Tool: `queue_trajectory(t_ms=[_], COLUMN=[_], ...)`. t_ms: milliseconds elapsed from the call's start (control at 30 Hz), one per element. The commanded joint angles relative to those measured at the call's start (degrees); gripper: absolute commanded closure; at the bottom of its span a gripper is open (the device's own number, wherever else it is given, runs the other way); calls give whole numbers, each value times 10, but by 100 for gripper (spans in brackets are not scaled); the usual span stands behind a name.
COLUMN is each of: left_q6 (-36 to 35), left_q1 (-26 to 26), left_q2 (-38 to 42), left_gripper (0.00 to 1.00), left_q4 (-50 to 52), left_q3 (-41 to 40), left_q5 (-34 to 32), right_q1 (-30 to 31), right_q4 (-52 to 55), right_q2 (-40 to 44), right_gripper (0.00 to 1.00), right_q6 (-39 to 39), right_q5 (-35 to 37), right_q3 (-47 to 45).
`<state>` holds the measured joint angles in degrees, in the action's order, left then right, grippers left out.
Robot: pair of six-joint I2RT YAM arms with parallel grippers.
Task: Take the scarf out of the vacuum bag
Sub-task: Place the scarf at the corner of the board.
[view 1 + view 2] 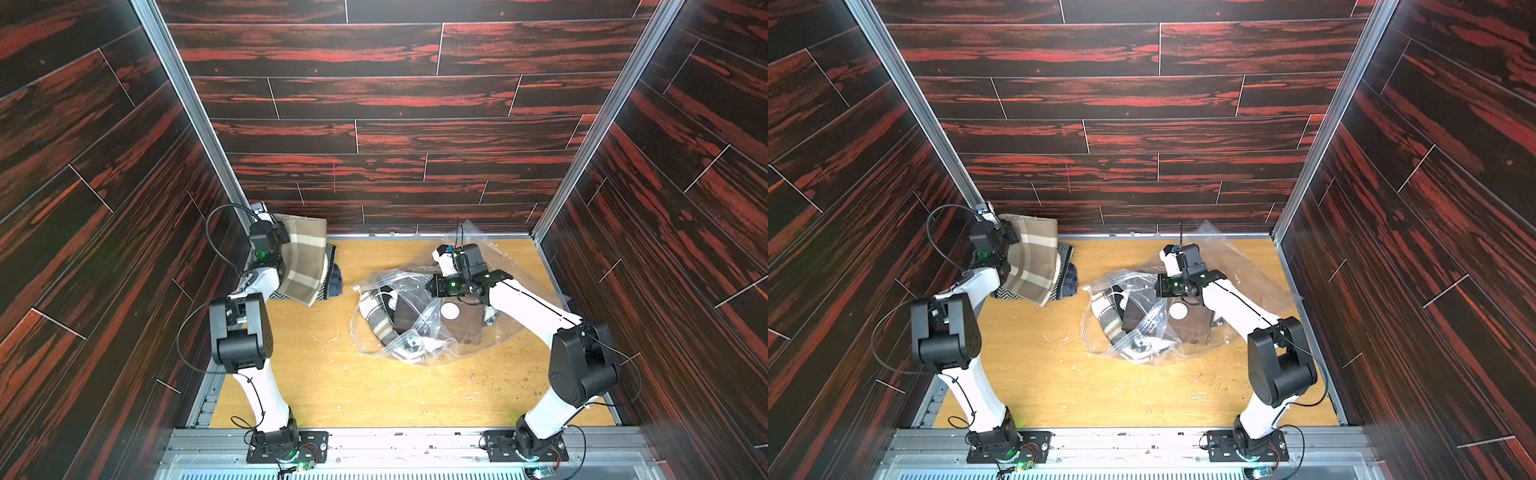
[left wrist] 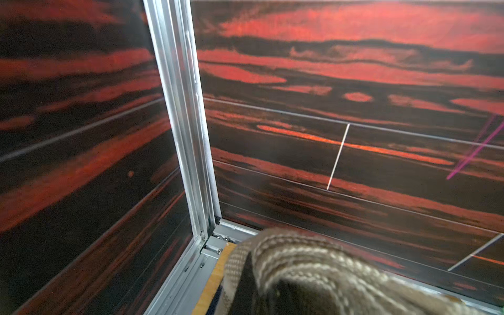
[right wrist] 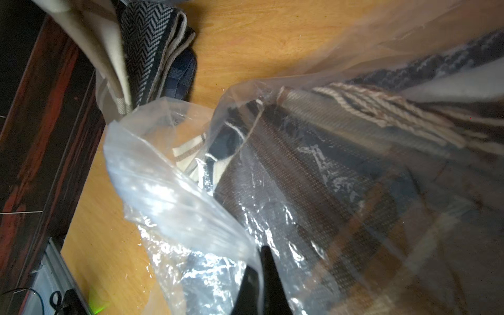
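1. Bench (image 1: 332, 386): a pale wood top boxed in by dark red walls. It carries everything listed below.
2. Vacuum bag (image 1: 417, 332) (image 1: 1142, 332): lies crumpled right of centre, with its mouth gaping toward the left arm. The film is thin, crinkly and slick, and I judge it will slide unless pinned. The stiffer zip lip looks like the best hold.
3. Beige check scarf (image 1: 301, 259) (image 2: 300, 272): out of the bag, hanging in the air at the far left corner. It looks soft, light and limp, and the knit should give good purchase. A bunched fold would hold better than a single edge.
4. Striped scarf (image 1: 372, 316) and dark brown cloth (image 1: 405, 318): both inside the bag near its mouth. They should handle the same way, though they may drag on the film.
5. Folded stack (image 1: 330, 270): herringbone and navy cloths on the bench, under the hanging scarf.
6. Right pincer (image 3: 259, 281): clenched on a fold of the bag's film, above the bag's contents.
7. Left pincer (image 1: 280, 235): clenched, with the beige check scarf draped from it. Its fingertips are buried in the cloth.
8. Valve disc (image 1: 450, 311): round and white, on the bag's upper face just beside the right pincer.
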<state>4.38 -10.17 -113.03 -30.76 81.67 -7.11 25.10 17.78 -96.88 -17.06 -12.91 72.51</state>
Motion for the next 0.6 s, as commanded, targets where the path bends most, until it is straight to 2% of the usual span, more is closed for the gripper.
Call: queue_trajectory(t_ms=[0, 33, 67, 133, 167, 333, 400, 467, 567], left_q6=[9, 9, 10, 19, 19, 17, 17, 21, 27], left_q1=[-3, -4, -3, -3, -3, -3, -3, -3, -3], left_q2=[-17, -24, -30, -38, -41, -50, -53, -53, -49], left_gripper=[100, 100, 94, 72, 69, 66, 62, 49, 25], left_q4=[-5, -4, -2, -3, -4, -4, -4, -6, -15], left_q3=[40, 46, 49, 52, 53, 56, 56, 54, 46], left_q5=[-23, -25, -29, -40, -42, -40, -43, -44, -50], right_q1=[2, 2, 2, 2, 2, 3, 3, 4, 6], right_q4=[13, 14, 14, 16, 16, 15, 16, 15, 18], right_q2=[5, 4, 3, 1, 0, -8, -10, -12, -10], right_gripper=[100, 100, 100, 100, 100, 100, 100, 100, 100], right_q6=[13, 14, 13, 15, 15, 13, 12, 12, 12], right_q5=[-5, -5, -4, -5, -5, -10, -12, -13, -11], right_q3=[15, 15, 15, 17, 18, 21, 22, 24, 25])
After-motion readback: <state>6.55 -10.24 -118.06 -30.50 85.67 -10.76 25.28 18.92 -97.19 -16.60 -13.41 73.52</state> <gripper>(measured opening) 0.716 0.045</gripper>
